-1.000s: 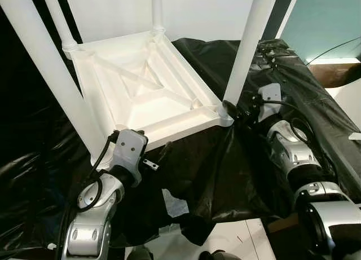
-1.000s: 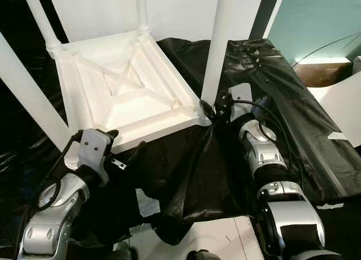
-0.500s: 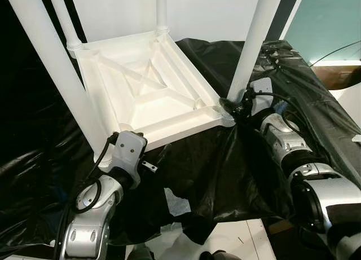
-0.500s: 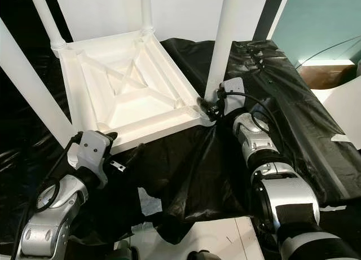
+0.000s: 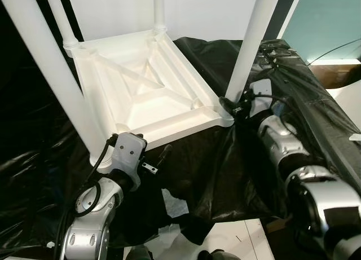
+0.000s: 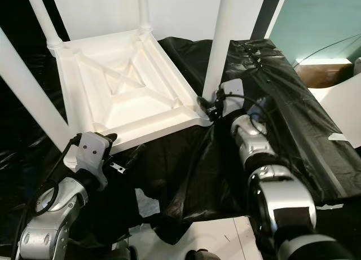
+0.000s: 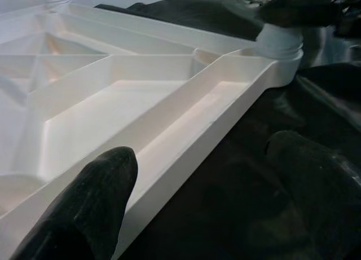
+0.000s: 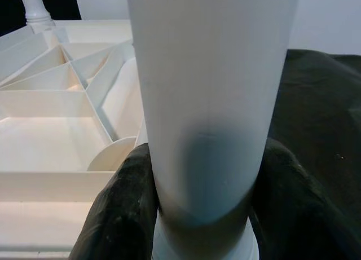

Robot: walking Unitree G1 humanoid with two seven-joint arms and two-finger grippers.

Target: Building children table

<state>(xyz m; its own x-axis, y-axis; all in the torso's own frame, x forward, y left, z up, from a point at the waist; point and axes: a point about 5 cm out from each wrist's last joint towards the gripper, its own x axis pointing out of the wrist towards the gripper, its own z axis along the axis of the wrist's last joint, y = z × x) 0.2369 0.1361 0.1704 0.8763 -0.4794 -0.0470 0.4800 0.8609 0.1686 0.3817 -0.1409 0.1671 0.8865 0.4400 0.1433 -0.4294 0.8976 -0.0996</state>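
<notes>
Inverted white children's table top (image 5: 148, 91) lying on black plastic sheeting (image 5: 225, 170), its ribbed underside facing up and 4 white legs rising from the corners. Right hand (image 8: 197, 215) closed around the base of the near-right leg (image 5: 248, 45), 1 black finger on each side just above the corner socket (image 5: 224, 114). Left hand (image 7: 197, 175) open at the table top's near edge, 1 finger (image 7: 84, 203) over the white rim, the other over the sheeting.

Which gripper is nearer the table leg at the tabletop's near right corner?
Right. The right gripper clasps that table leg at its base; the left gripper sits open by the tabletop's near edge.
</notes>
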